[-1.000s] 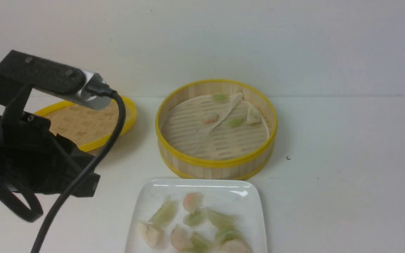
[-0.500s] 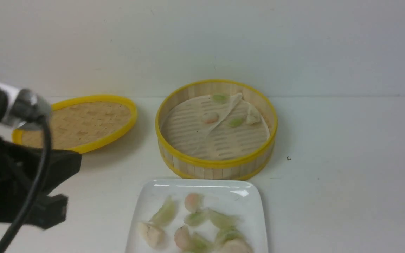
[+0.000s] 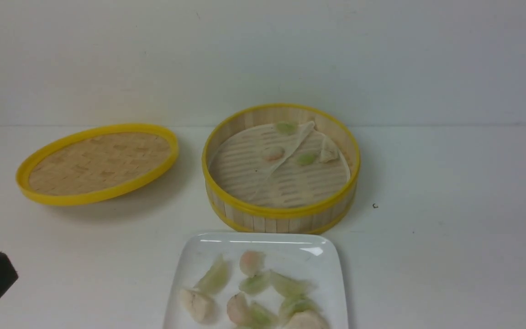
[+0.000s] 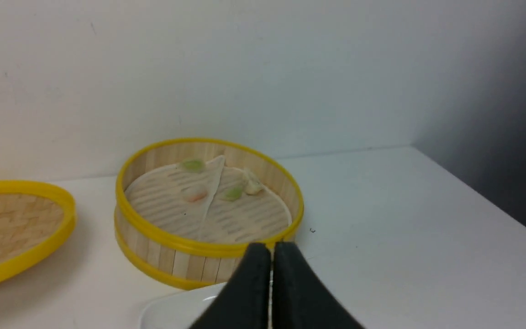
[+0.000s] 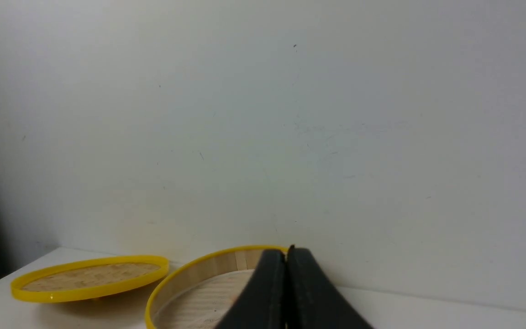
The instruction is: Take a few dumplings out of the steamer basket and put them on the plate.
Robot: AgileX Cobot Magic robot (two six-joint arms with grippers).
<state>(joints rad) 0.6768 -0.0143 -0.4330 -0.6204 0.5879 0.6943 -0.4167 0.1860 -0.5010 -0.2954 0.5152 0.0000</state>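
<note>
Left gripper (image 4: 271,250) pressed together, nothing pinched, off to the left and well apart from the steamer basket (image 3: 281,220). Right gripper (image 5: 286,252) also closed on nothing (only its tips show). Cluster of dumplings (image 3: 252,283) on the plate (image 3: 263,243), just in front of the basket. Four more sit inside on the paper liner (image 3: 244,173). Lid (image 3: 98,162) lies left of the basket.

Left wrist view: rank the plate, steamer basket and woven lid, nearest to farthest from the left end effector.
1. plate, well below the left end effector's tips.
2. steamer basket, well beyond them.
3. woven lid, off to one side.
</note>
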